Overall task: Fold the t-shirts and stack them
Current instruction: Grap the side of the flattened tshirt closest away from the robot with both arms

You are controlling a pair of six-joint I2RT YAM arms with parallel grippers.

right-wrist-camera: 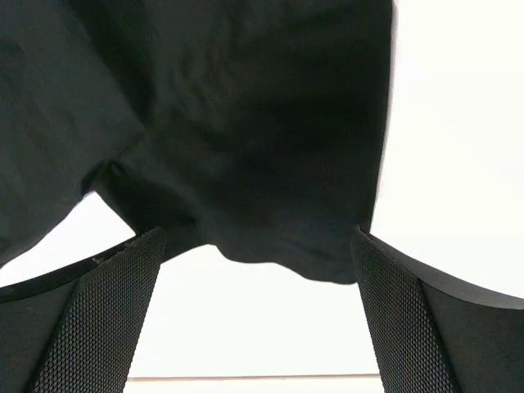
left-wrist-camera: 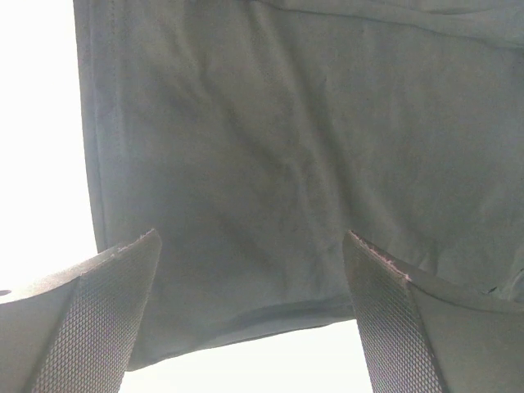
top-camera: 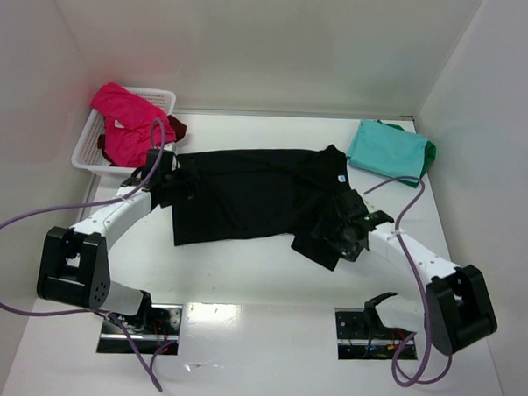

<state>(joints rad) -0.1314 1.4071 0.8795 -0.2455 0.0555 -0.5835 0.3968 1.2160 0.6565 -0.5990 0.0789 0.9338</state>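
Note:
A black t-shirt [top-camera: 246, 197] lies spread flat mid-table, its light-blue neck label [top-camera: 341, 178] at the right. My left gripper [top-camera: 159, 183] is open over the shirt's left edge; in the left wrist view the black cloth [left-wrist-camera: 270, 164] fills the space between the open fingers [left-wrist-camera: 106, 319]. My right gripper [top-camera: 340, 226] is open over the shirt's right sleeve; the right wrist view shows the sleeve's hem [right-wrist-camera: 270, 205] just ahead of the open fingers [right-wrist-camera: 401, 327]. A folded teal shirt [top-camera: 385, 147] on a green one [top-camera: 429, 153] lies at the back right. Magenta-pink [top-camera: 125, 122] and dark red [top-camera: 176, 127] shirts sit at the basket.
A white lattice basket [top-camera: 94, 147] stands at the back left against the wall. White walls enclose the table on three sides. Purple cables loop from both arms. The arm bases [top-camera: 72, 269] [top-camera: 456, 307] stand at the near edge.

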